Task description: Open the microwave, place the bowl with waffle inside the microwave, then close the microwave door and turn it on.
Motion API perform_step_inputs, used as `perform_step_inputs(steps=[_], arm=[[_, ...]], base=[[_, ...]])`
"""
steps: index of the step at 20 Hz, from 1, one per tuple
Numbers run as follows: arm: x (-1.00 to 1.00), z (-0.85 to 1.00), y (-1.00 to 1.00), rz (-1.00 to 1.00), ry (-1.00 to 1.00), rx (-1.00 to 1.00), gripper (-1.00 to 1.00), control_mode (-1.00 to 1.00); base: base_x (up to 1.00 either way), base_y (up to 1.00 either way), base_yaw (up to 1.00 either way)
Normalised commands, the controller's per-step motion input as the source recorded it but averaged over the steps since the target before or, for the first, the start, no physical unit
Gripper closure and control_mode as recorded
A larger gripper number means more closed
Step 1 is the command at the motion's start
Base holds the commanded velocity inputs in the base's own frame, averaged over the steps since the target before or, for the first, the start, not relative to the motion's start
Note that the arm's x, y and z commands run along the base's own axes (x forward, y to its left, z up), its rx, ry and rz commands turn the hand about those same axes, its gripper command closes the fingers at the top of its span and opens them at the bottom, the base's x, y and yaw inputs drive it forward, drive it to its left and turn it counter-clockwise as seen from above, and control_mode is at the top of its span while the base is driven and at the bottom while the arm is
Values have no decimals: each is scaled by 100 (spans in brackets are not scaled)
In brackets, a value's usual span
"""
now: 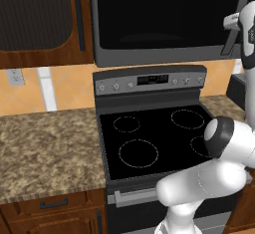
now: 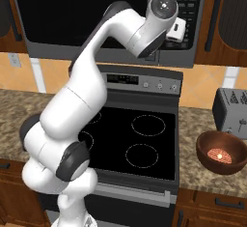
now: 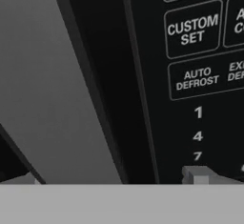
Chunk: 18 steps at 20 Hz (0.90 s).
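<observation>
Up high, the gripper (image 2: 177, 30) sits right at the front of the microwave (image 1: 159, 24).

From the hand camera, two grey fingertips (image 3: 198, 175) peek up at the bottom, well apart, so the gripper looks spread, one tip under the button panel (image 3: 200, 75) by the 7 key, the other over the grey bar at the left, probably the door handle (image 3: 43, 85). The microwave door (image 2: 82, 13) looks closed. The bowl (image 2: 222, 152) with the waffle (image 2: 218, 155) rests on the counter (image 2: 193, 124), right of the stove (image 2: 140, 139), near the toaster (image 2: 231, 111).

Black microwave (image 1: 164, 19) in a grey frame; reddish-brown bowl (image 2: 222, 152); speckled brown bench (image 1: 47, 148); black stove (image 1: 154, 138) with white rings.
</observation>
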Motion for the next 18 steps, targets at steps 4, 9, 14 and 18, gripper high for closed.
perform_step_inputs(steps=[4, 9, 14, 18], arm=[[26, -9, 0, 0, -2, 2, -100, -100], [39, -18, 0, 0, 0, 1, 100, -100], [25, -1, 0, 0, 0, 0, 100, -100], [6, 0, 8, 0, 0, 0, 100, -100]], base=[[0, 0, 0], [0, 0, 0], [0, 0, 0], [0, 0, 0]])
